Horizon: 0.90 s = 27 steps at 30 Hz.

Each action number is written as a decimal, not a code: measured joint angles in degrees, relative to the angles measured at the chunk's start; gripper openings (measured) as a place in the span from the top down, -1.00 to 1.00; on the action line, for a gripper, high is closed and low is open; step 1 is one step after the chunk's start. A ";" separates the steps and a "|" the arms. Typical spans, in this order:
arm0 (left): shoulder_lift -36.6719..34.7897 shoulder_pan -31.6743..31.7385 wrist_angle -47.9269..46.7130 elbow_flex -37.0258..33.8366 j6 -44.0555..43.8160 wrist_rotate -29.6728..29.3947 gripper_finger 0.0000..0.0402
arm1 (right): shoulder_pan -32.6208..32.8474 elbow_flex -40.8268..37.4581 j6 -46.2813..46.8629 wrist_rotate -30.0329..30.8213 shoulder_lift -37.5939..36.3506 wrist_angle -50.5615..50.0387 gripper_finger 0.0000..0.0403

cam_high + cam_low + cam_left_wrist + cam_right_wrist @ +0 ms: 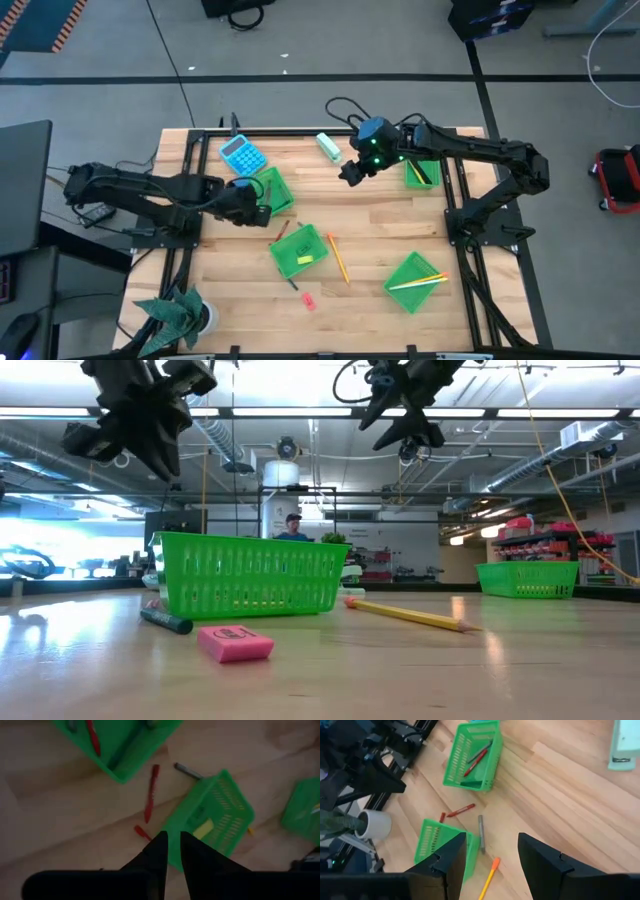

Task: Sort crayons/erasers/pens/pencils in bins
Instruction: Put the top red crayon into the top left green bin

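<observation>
Red crayons lay loose below our left end effector, nearly pressed together, empty; next, a descent; right end effector spread, waiting

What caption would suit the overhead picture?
Two robot arms hover over a wooden table scattered with green bins, pencils and a pink eraser.

No readable text from my station, faint embossed mark on the pink eraser I cannot make out, calculator keys illegible
</observation>
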 joint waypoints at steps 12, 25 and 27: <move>9.07 -1.57 13.65 0.07 3.51 -3.05 0.45 | -2.64 -0.02 -11.67 -4.47 0.02 -2.59 0.09; 20.18 0.46 17.43 0.04 -2.30 1.21 0.60 | -6.95 -0.02 -17.78 -7.34 0.02 -4.26 0.09; 20.62 0.42 16.77 0.02 -2.64 1.22 0.63 | -7.31 -0.02 -18.22 -7.45 0.02 -4.23 0.09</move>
